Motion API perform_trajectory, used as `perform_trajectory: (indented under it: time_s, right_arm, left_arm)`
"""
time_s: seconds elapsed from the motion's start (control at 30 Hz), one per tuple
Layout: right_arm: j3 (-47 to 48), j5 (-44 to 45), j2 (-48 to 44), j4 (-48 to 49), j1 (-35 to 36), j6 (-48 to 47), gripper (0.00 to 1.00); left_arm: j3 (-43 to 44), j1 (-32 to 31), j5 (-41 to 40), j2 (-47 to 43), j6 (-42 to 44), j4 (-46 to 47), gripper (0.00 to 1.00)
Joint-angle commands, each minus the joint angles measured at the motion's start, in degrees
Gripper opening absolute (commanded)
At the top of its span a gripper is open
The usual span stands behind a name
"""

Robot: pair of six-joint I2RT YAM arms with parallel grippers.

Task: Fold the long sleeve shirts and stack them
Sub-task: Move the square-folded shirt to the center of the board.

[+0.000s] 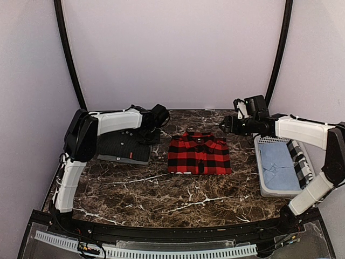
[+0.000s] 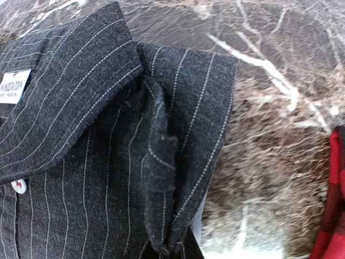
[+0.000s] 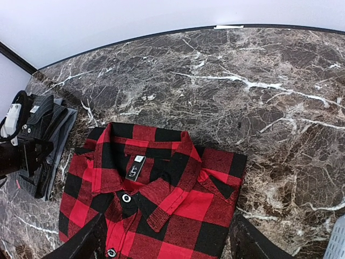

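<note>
White-shelled arms (image 1: 116, 121) with black joints (image 1: 81, 137) (thin cables (image 1: 89, 249) at the bases)

The white neck label (image 2: 13, 86) inside the collar of the charcoal striped shirt (image 2: 81, 162) carries dark print, too blurred to read. The black neck label (image 3: 135, 168) on the red checked shirt (image 3: 178, 210) bears a pale mark, equally illegible.

the charcoal shirt (image 2: 81, 178) is seen as matt woven cloth, finely striped, and the checked shirt (image 3: 178, 210) as soft cloth. the table (image 3: 242, 97) is finished in glossy veined stone, the basket (image 1: 259, 162) in pale plastic.
</note>
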Motion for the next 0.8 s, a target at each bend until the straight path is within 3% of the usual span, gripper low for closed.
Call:
perform_trajectory:
  time_s: [0.0,0.27,0.53,0.77]
  right_arm:
    - [-0.5,-1.8,-0.4,-0.2,0.5,-0.7,0.75]
    - [-2.0,-1.1,0.1,-1.6,1.0,-0.2,0.75]
    - [-5.0,0.9,-1.9,-2.7,1.1,0.9,0.75]
    - [-5.7,1.1,-1.2,-3.1,1.4,2.0,0.75]
  left_arm:
    - [4.6,-0.7,4.1,1.4,-2.1,-1.6,0.00]
    - [8.5,-1.8,6.2,2.0,-1.5,-2.7,0.27]
    - [9.2,-2.0,11.6,2.3,-0.1,1.1,0.37]
    - [9.2,-2.0,15.8,1.4,0.6,2.5,0.40]
